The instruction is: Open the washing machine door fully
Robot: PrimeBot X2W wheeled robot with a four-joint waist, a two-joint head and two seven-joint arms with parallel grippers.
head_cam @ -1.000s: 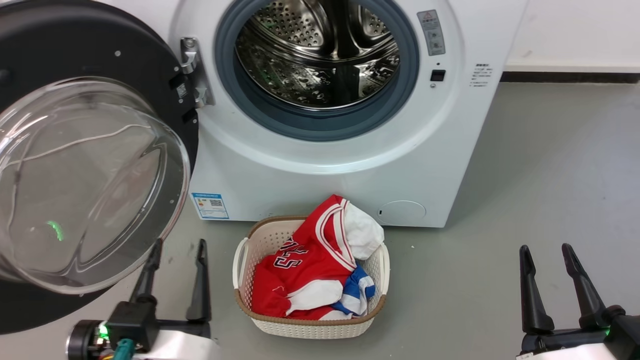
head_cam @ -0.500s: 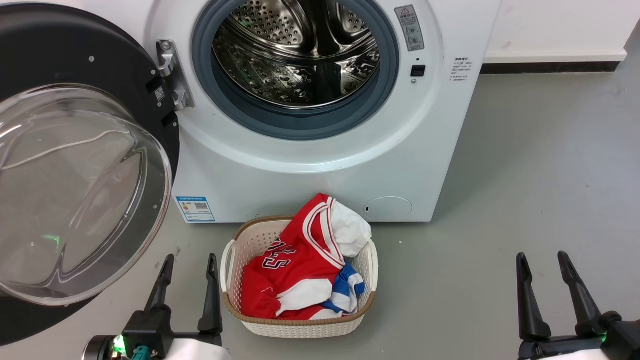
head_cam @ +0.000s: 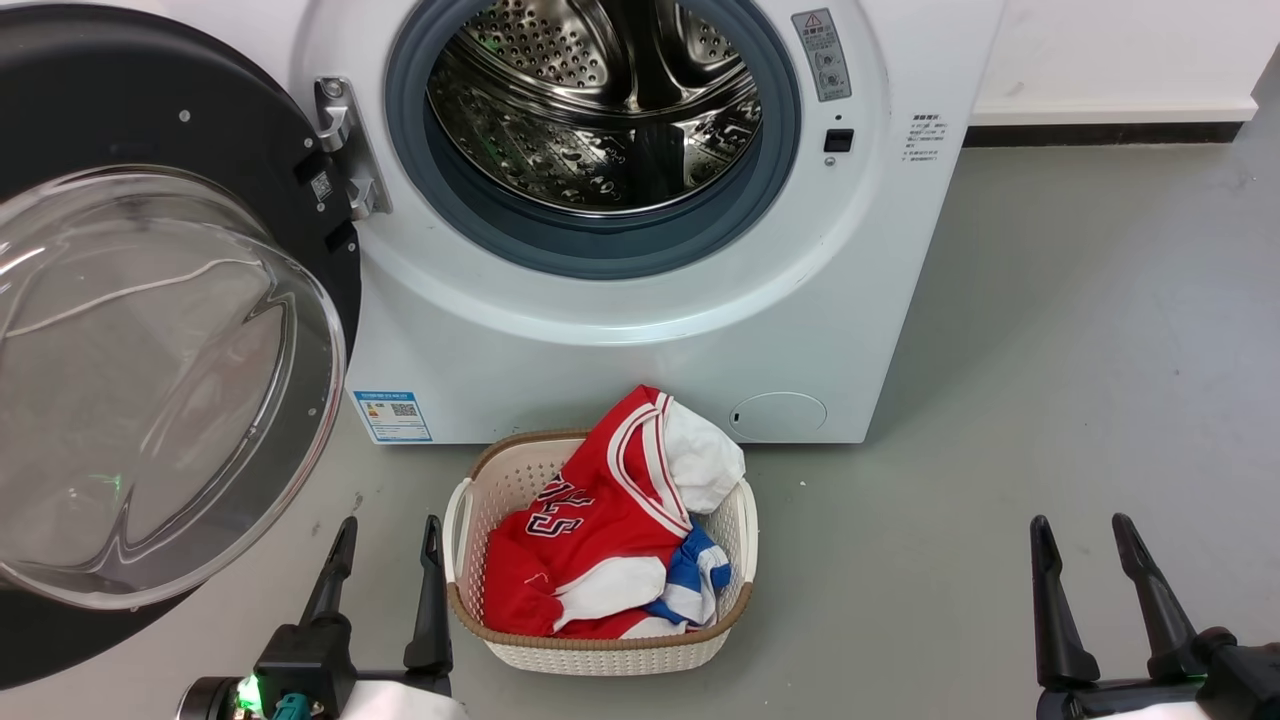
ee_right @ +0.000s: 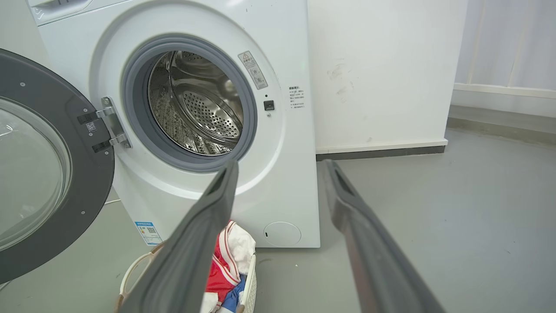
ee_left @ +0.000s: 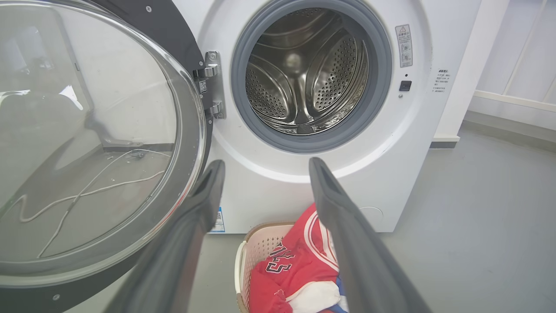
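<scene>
Black-rimmed, with its clear glass bowl bulging toward us, the washing machine door (head_cam: 150,380) hung wide on the hinge (head_cam: 345,140) at the washing machine's (head_cam: 620,340) left side. The whole steel drum (head_cam: 600,110) and its grey rubber ring were uncovered. We judged the task done or very nearly so. Whether the hinge had any travel left, we could not tell.

Our left tool (head_cam: 390,525) hovered low in front of the machine, just off the door's lower rim. Its fingers were apart, holding nothing and touching nothing. Our right tool (head_cam: 1081,522) hung in front of the machine's right corner, well apart from it, fingers likewise spread and empty.

For room, we marked two edges. The door's rim stood close beside our left tool, and a cream laundry basket (head_cam: 600,655) of red and white clothes sat just in front of the machine, between our tools. The grey floor (head_cam: 1050,350) right of the machine lay open to us. Any last push on the door would, we thought, need care around that glass.
</scene>
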